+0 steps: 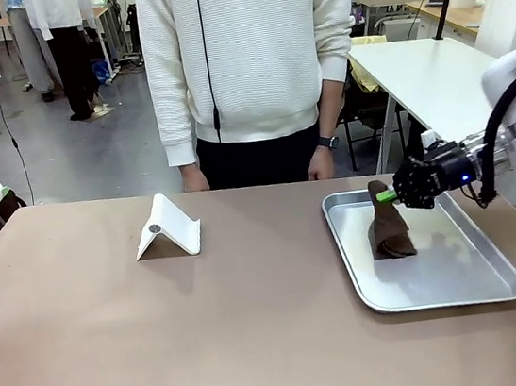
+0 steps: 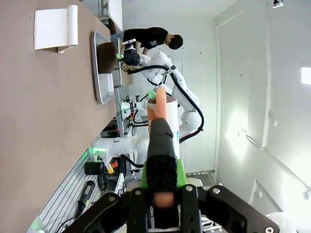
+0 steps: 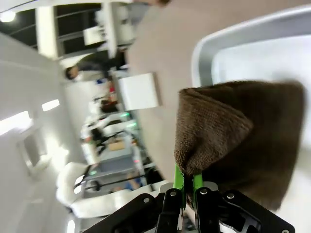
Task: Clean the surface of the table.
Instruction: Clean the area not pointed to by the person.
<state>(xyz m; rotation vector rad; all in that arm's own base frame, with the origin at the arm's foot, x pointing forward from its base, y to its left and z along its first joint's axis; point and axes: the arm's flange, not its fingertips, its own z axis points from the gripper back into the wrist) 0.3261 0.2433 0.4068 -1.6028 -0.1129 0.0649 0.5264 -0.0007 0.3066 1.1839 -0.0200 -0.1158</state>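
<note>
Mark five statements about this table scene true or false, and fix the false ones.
1. The right gripper is shut on a brown cloth. True.
2. The cloth hangs over bare table. False: it hangs over the metal tray, with its lower end resting in it.
3. A white stand sits on the table, to the left of the tray. True.
4. The person's hands lie flat on the table. False: each hand hangs at the person's side, beyond the far edge.
5. The left gripper has its fingers spread with nothing between them. False: they are shut on a peach rod with a black sleeve.
</note>
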